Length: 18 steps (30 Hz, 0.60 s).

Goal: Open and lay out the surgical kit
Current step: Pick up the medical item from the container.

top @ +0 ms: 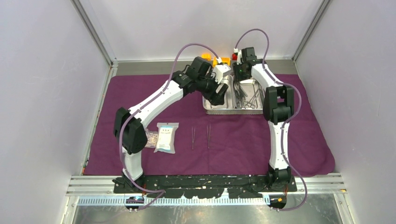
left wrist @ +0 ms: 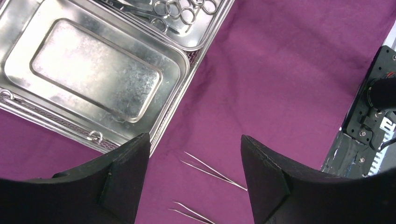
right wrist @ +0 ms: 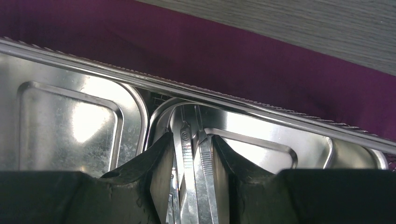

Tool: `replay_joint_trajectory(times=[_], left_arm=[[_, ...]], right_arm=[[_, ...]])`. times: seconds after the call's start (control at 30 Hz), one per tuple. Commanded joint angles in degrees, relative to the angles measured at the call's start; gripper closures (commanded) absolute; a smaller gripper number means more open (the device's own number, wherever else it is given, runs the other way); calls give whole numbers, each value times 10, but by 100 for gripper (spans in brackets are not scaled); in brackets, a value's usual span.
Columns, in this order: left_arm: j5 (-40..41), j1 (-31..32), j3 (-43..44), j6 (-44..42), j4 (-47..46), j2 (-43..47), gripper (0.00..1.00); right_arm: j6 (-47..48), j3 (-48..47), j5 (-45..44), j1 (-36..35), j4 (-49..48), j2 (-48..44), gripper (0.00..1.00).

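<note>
On the dark-purple cloth (top: 243,140) the steel tray (top: 232,112) sits at the back centre. Its left compartment (left wrist: 93,74) is bare; the right one holds scissors and clamps (top: 247,98). Hovering over the tray's near-left corner, my left gripper (top: 218,99) stands open and empty (left wrist: 195,140). Two thin tweezers (top: 193,138) (top: 208,136) lie side by side in front of the tray; the wrist view shows both (left wrist: 212,171) between the fingers, far below. My right gripper (right wrist: 192,137) is down in the right compartment, its fingers part open around two flat steel handles (right wrist: 187,154).
Two clear packets (top: 166,137) (top: 152,139) lie on the cloth at the left, partly behind the left arm. Yellow, orange and red toy bricks (top: 215,59) sit beyond the cloth's far edge. Grey walls close in both sides.
</note>
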State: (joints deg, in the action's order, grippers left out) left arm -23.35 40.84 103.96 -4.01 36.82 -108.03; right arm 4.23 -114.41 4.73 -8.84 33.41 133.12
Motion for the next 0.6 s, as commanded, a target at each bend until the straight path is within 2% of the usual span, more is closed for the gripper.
replay_joint_trajectory(times=[0.0,0.57], left_arm=[[-9,0,-1,-13,5,39,27],[-18,-1,6,-3,8,36,27]], right_arm=[[16,-48,-19,-3,12,8,60],[34,-65,-28,-5,27,40,65]])
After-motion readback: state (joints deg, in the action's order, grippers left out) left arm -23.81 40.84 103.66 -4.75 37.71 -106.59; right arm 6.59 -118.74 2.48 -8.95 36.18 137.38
